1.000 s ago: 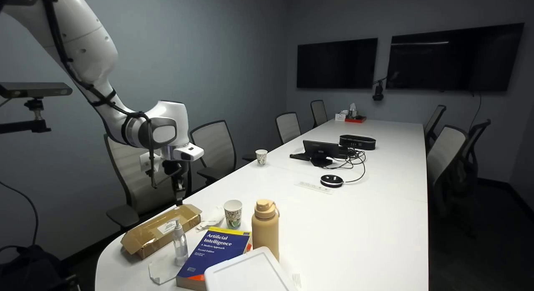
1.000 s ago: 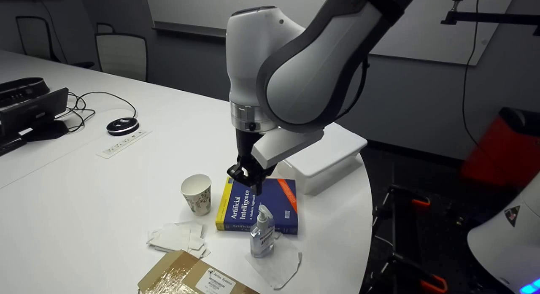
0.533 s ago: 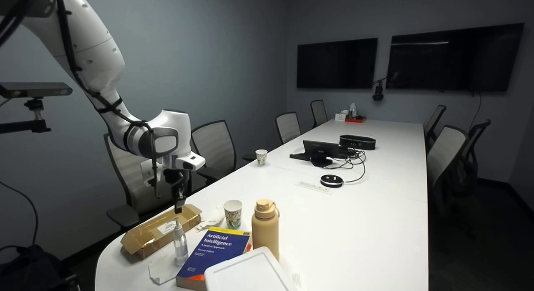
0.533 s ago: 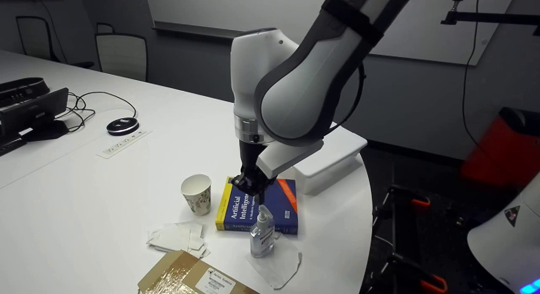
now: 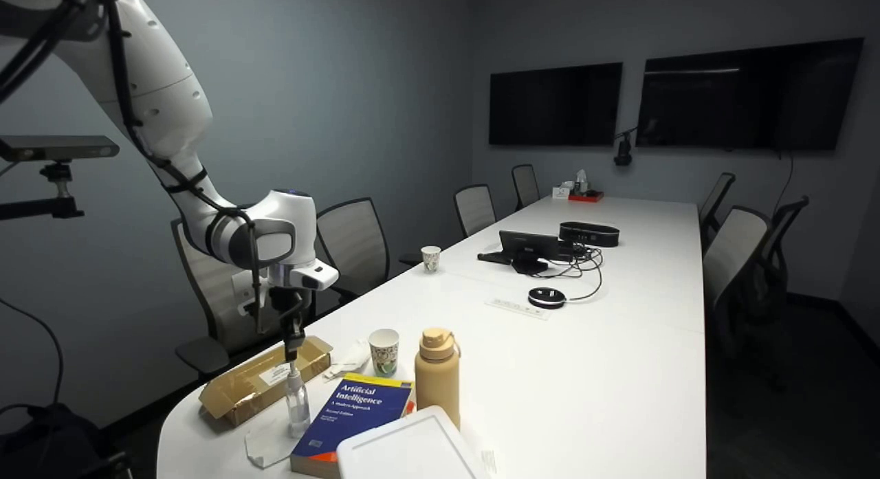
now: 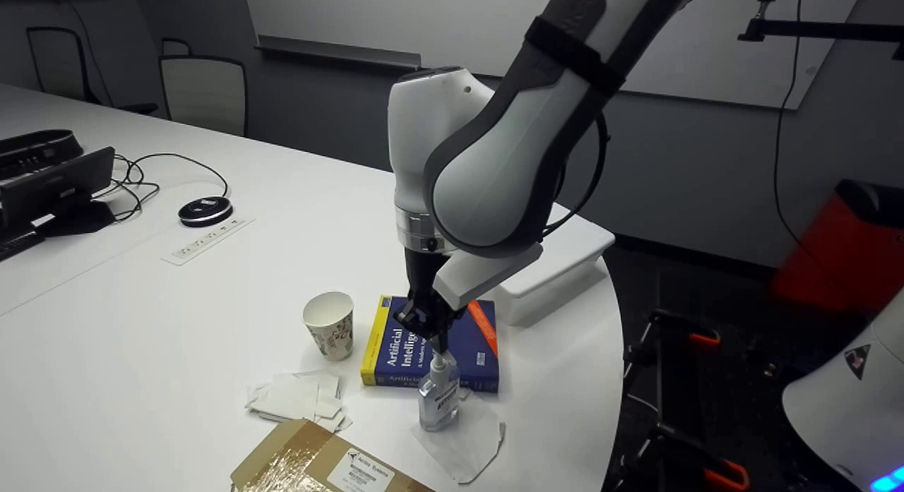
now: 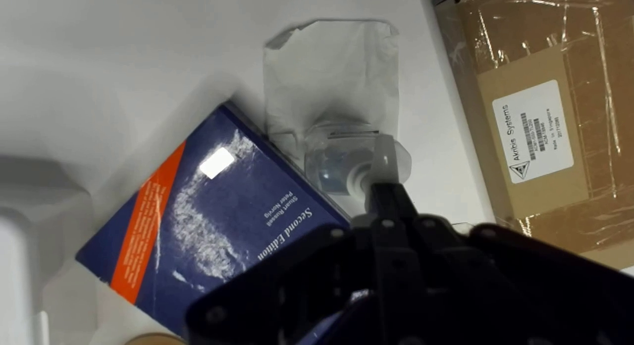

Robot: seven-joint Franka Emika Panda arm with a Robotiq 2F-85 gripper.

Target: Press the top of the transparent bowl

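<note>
No transparent bowl shows in these views. A clear pump bottle with a pale pump head stands upright on a paper sheet beside the blue book; it shows in both exterior views (image 5: 298,411) (image 6: 438,406) and in the wrist view (image 7: 329,162). My gripper (image 5: 291,355) points down from above, its fingers together with nothing between them. Its fingertips sit right at the top of the pump head in the exterior view (image 6: 439,347) and appear to touch it. In the wrist view the fingertips (image 7: 390,192) cover part of the pump head. I cannot tell how far the pump is pressed.
A blue book (image 6: 462,347) lies close beside the bottle. A tan cardboard box (image 7: 594,137) lies on the other side. A patterned paper cup (image 6: 330,333), a tan bottle (image 5: 438,386), a white lidded container (image 6: 551,259) and loose papers (image 6: 293,397) stand or lie nearby.
The gripper has come down and toward the pump bottle, from above the book to the top of the pump head. The fingers stay together. The bottle stands in the same place.
</note>
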